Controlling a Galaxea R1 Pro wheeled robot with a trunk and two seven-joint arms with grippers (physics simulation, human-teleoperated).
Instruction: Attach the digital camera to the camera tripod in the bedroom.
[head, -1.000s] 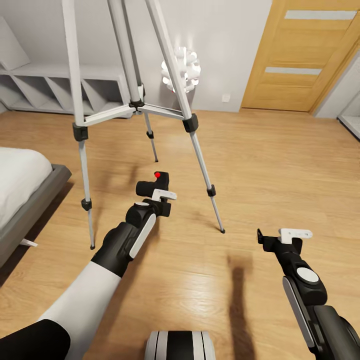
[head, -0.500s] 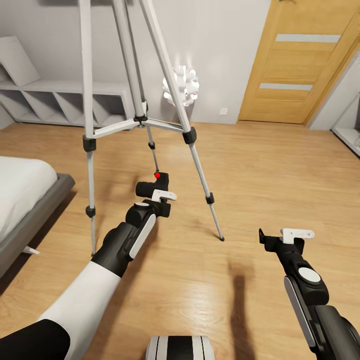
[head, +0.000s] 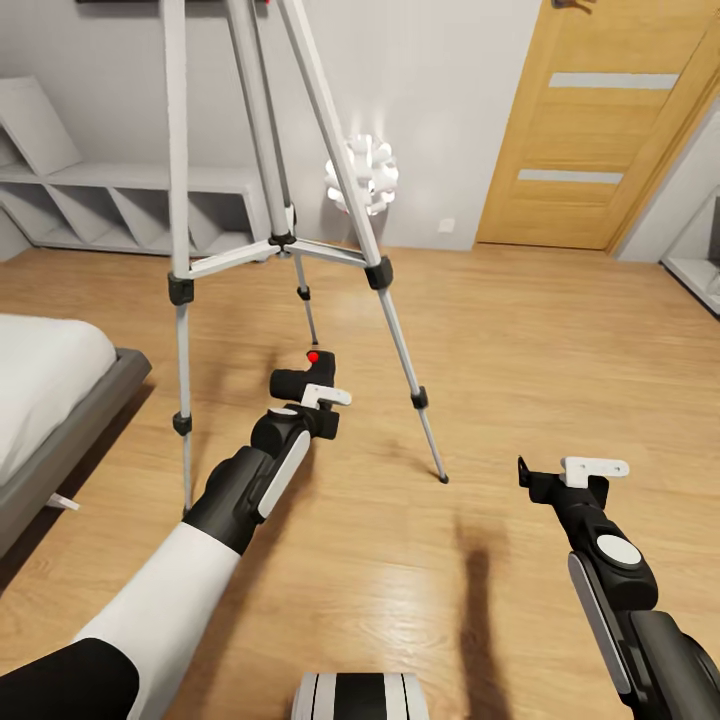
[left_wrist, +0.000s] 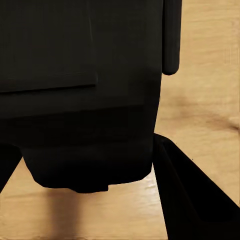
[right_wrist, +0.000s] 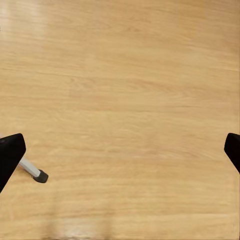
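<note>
Head view of the bedroom. The camera tripod (head: 275, 240) stands on the light wood floor (head: 540, 340) in the upper left and centre of the frame, its three silver-grey legs spreading downward from beyond the top edge; silver-grey braces join them at mid-height, and the nearest foot rests at centre right. The left gripper (head: 312, 392), at the centre of the frame, has its jaws closed on the digital camera (head: 305, 378), a small black box with a red button on top, held low between the tripod's legs and apart from them. In the left wrist view the digital camera (left_wrist: 80, 90) appears as a dark mass close to the lens, with floor behind it. The right gripper (head: 565, 472) hangs at lower right over bare floor; its jaws stand wide apart and hold nothing. In the right wrist view the two fingertips (right_wrist: 10, 152) sit at opposite edges, and one tripod foot (right_wrist: 34, 172) shows near one of them. A grey-framed bed (head: 60, 400) with white mattress occupies the left edge; low shelving (head: 120, 200) lines the far wall at upper left, a white clustered ornament (head: 362, 174) sits by the wall at upper centre, and a wooden door (head: 600, 130) fills the upper right.
</note>
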